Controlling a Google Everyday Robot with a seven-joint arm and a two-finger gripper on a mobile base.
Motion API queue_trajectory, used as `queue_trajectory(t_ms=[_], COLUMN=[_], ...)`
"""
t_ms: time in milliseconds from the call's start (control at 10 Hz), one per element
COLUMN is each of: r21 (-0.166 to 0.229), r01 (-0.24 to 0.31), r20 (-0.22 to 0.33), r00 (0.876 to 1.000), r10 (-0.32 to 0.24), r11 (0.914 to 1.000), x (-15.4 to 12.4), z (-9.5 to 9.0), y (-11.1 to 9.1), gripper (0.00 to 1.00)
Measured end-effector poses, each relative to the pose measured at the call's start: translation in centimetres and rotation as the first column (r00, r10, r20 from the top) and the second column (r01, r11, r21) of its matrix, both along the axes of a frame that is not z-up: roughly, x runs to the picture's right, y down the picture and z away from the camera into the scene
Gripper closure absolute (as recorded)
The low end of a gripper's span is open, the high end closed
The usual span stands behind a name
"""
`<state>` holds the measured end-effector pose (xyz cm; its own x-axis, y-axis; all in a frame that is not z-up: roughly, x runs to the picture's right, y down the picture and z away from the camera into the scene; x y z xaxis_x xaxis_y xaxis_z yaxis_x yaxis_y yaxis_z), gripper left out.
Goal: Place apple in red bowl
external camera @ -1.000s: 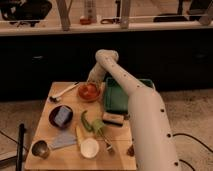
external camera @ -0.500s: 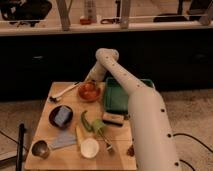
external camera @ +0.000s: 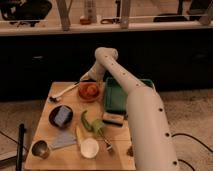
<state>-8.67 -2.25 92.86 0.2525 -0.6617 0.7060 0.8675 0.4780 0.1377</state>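
No writing, label, brand, number or sign can be read anywhere. None shows on the arm (external camera: 131, 91), nor on the jaws, which hang over the far rim of the red bowl (external camera: 81, 97) near the far edge of the surface (external camera: 70, 107). The tray (external camera: 118, 98) at the right edge is also plain.

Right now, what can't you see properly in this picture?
Camera view:
- Gripper, just behind the red bowl: mostly hidden by its own wrist.
- Apple in that bowl: outline blurs into the bowl.
- Green tray: right side covered by the arm.
- Arm's base: cut off by the bottom edge.
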Motion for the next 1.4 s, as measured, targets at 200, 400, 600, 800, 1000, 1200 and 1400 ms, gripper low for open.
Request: queue_trajectory(t_ms=[200,400,600,800,1000,1200,1400], r21=[-0.003,-0.004,-0.005,-0.001,0.005,0.014,0.016], r01=[0.003,0.007,0.012,0.01,0.005,0.002,0.003], r20=[-0.009,-0.021,-0.033,-0.045,-0.051,-0.052,-0.051], r00=[1.0,1.0,0.999,0.999,0.999,0.999,0.999], r10=[-0.003,-0.007,-0.012,-0.01,-0.005,-0.001,-0.002], r11=[1.0,1.0,0.9999,1.0,1.0,0.9999,0.9999], x=[0.0,0.0,-0.2,-0.1,-0.1,0.0,0.2], z=[-0.3,-0.6,-1.0,-1.2,-1.4,-1.7,-1.9], y=[0.0,-0.1,-0.1,0.0,0.1,0.1,0.2], gripper=[0.2,0.2,0.2,0.2,0.2,0.2,0.2])
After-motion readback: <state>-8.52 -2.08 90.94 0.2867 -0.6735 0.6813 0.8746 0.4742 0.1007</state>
